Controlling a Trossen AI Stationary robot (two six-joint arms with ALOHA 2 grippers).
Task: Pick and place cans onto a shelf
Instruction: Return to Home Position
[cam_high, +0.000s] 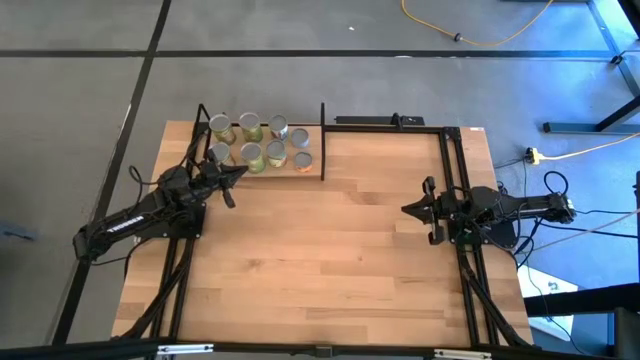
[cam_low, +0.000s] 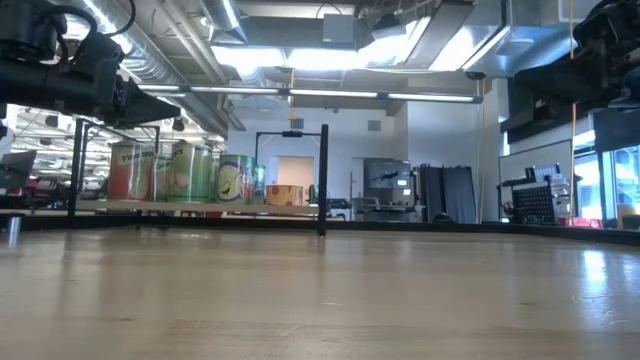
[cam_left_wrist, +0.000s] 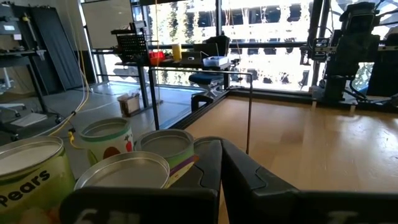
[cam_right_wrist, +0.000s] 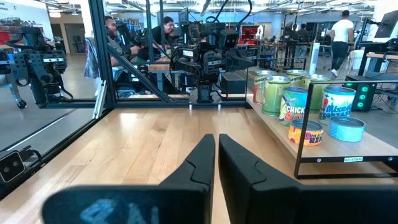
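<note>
Several cans (cam_high: 252, 156) stand upright on the shelf (cam_high: 322, 140), a black-post rack with a light board at the table's far left. They also show in the low view (cam_low: 190, 170) and the right wrist view (cam_right_wrist: 297, 102). My left gripper (cam_high: 238, 174) is shut and empty just in front of the shelf's near edge. In its wrist view (cam_left_wrist: 221, 168) the nearest can tops (cam_left_wrist: 124, 171) lie close below and beside the fingers. My right gripper (cam_high: 408, 210) is shut and empty above the table's right part, pointing toward the shelf (cam_right_wrist: 216, 155).
Bare wooden tabletop (cam_high: 320, 260) lies between the two arms. A black frame rail (cam_high: 390, 124) runs along the far edge and down the right side. People sit and stand in the room beyond the table (cam_right_wrist: 163, 28).
</note>
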